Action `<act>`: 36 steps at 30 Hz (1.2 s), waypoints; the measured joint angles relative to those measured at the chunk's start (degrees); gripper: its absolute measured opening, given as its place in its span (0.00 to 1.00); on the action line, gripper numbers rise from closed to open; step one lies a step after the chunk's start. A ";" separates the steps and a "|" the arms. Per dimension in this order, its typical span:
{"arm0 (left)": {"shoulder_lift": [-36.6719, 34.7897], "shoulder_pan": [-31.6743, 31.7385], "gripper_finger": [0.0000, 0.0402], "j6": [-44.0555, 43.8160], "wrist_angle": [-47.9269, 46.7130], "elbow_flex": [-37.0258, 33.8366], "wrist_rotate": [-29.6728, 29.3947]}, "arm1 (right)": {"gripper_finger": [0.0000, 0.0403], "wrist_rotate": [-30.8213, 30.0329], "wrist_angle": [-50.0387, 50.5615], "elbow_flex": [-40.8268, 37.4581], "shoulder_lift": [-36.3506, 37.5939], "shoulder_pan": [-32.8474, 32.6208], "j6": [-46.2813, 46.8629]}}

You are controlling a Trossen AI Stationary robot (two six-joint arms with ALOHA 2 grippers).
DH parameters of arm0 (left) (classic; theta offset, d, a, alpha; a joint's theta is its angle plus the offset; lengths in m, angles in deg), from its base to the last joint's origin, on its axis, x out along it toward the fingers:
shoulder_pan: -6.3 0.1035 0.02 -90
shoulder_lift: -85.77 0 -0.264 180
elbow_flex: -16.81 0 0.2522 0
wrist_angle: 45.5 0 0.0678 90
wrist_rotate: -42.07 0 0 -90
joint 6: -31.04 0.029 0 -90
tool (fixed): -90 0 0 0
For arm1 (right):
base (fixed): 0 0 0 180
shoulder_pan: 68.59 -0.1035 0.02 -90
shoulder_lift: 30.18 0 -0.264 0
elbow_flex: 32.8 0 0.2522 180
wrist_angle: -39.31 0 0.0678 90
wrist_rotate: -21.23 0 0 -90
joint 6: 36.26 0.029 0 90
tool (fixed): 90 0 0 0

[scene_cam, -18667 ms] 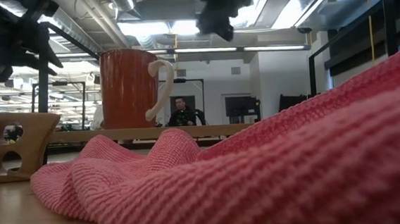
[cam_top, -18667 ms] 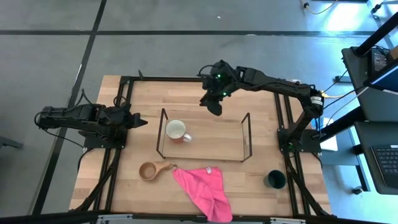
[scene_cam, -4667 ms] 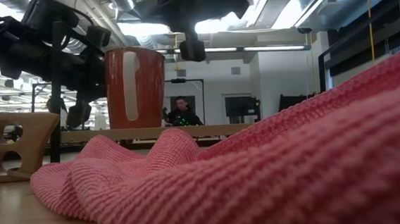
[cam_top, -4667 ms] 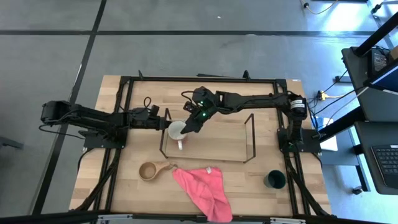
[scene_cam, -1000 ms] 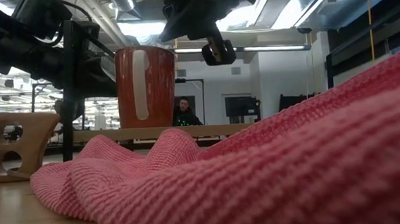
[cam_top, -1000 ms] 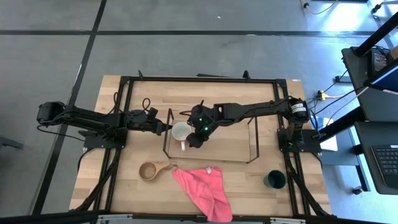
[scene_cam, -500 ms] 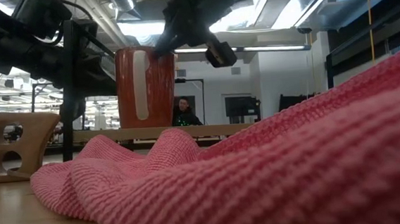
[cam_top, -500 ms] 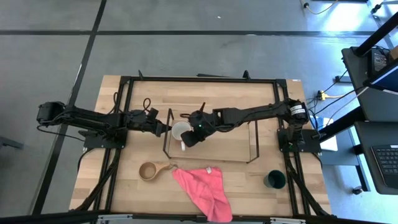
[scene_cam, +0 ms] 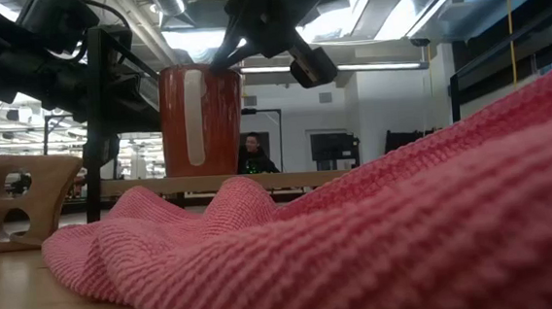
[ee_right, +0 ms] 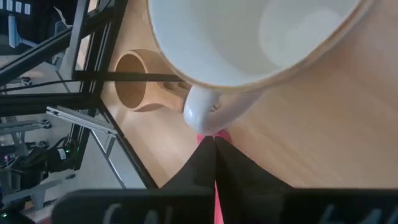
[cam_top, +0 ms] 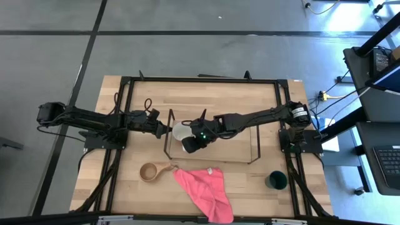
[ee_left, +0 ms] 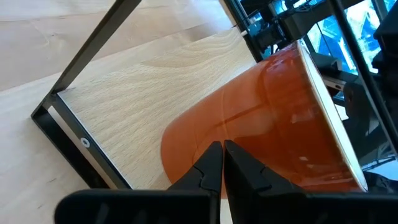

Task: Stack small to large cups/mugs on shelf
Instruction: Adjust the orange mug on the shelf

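- The table (cam_top: 206, 94) of pale wood carries everything, both arms reaching in over it from opposite sides.
- The shelf (cam_top: 252, 140), a low board of pale wood on black end frames, stands mid-table; the mug sits at its left end.
- The pink cloth (cam_top: 205, 189) lies crumpled at the near edge, apart from the shelf, and fills the foreground of the low view.
- The mug (cam_top: 182, 132), reddish outside and white inside, stands upright on the shelf between the two grippers, its white handle turned toward the cloth.
- The wooden cup (cam_top: 150, 171) rests on the table near the shelf's left end, just beside the cloth.
- The green cup (cam_top: 275, 180) stands alone near the table's right near corner, well apart from the rest.
- The left gripper (cam_top: 167, 129) has its fingers pinched together, their tips up against the mug's outer wall (ee_left: 249, 124); nothing is held.
- The right gripper (cam_top: 190, 146) is clenched too, its closed tips right at the mug's handle (ee_right: 208, 112), holding nothing.
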 joint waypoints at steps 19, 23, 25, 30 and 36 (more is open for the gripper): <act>0.00 0.00 0.02 -0.14 -0.02 0.00 1.15 | 0.00 -1.72 -1.61 0.07 -1.64 -0.28 -0.28; 0.02 0.00 0.02 -0.05 -0.02 0.00 1.14 | 0.00 -1.72 -3.21 0.07 -1.64 -0.25 -0.28; 0.02 0.00 0.02 0.01 -0.02 0.00 1.12 | 0.00 -1.72 -4.81 0.07 -1.64 -0.21 -0.25; 0.00 0.00 0.02 0.01 -0.02 0.00 1.16 | 0.01 -2.25 -4.93 0.07 -1.64 0.32 -0.27; 0.01 0.00 0.02 0.01 -0.02 0.00 1.37 | 0.01 -2.25 -4.46 0.07 -1.64 0.84 -0.74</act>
